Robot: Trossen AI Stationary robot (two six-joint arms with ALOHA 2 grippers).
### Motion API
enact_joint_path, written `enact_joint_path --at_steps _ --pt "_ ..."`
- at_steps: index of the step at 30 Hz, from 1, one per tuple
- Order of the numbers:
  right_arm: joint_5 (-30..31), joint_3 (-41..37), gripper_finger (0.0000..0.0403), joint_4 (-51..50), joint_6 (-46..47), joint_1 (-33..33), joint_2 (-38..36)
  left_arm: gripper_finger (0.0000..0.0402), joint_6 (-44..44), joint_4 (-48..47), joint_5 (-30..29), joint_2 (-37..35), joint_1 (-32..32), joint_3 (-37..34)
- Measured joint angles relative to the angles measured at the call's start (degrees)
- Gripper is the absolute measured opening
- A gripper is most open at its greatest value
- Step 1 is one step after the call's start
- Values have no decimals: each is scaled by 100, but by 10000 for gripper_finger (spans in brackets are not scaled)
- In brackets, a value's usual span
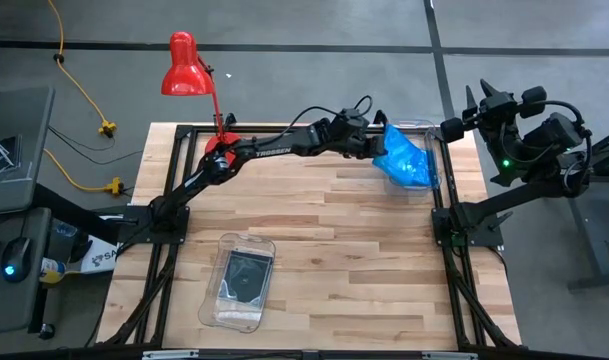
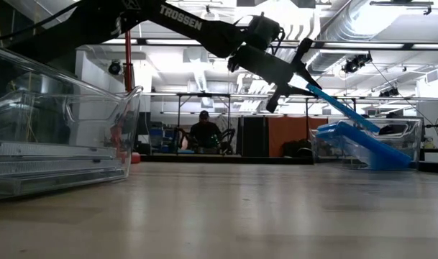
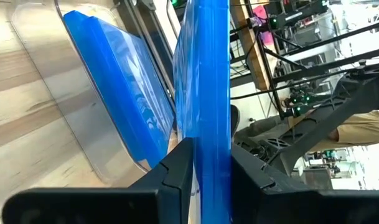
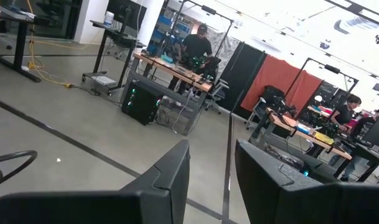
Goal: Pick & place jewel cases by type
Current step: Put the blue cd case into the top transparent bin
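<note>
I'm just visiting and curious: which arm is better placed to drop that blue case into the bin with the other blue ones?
The left. Its claw already grips a blue case right over the bin holding the blue cases. The right claw is empty, parked off the table's edge.

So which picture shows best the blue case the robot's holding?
The left wrist view: the blue case stands edge-on, clamped between the left gripper fingers. The low view shows it tilted above the bin of blue cases. From above it blurs into that bin. The right wrist view misses it.
</note>
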Motion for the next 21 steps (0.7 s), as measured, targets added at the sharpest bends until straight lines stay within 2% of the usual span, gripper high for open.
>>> enact_joint_path --at_steps 16,21 --pt "-3 -2 110 -304 155 -2 -4 73 41 464 -940 0 -73 0" --pt "-2 -2 110 -382 168 -2 -9 74 347 481 -885 0 -75 0"
